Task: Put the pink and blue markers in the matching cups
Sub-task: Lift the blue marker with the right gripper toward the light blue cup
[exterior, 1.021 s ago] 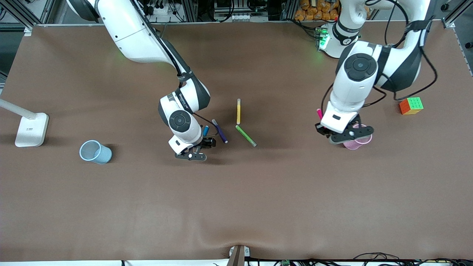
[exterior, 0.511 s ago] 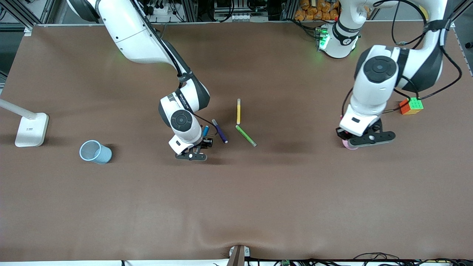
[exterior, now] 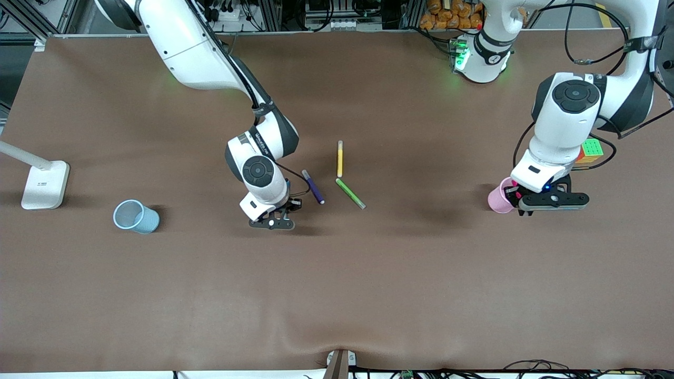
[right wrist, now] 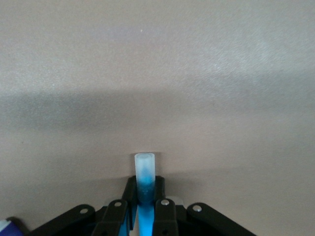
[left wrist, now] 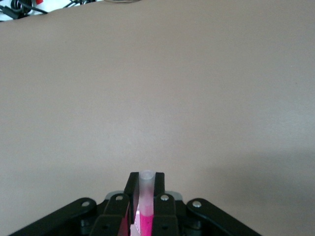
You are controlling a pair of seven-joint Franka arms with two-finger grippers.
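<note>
Both claws pinching markers over the brown worktop (exterior: 368, 295).

The left claw (left wrist: 143, 196) grips the pink marker (left wrist: 145, 206) (pale end sticking out) just beside the pink cup (exterior: 497, 199), which stands near the left arm's end of the worktop by a colour cube (exterior: 591, 150). The right claw (right wrist: 146, 196) grips the blue marker (right wrist: 145, 184) low over mid-worktop, beside purple (exterior: 313, 187), green (exterior: 350, 193) and yellow (exterior: 340, 158) pens. The blue cup (exterior: 136, 216) sits toward the right arm's end, near a white lamp base (exterior: 45, 184).

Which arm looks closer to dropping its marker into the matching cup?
The left. Its gripper grips the pink marker right beside the pink cup, while the right gripper with the blue marker is well away from the blue cup.
</note>
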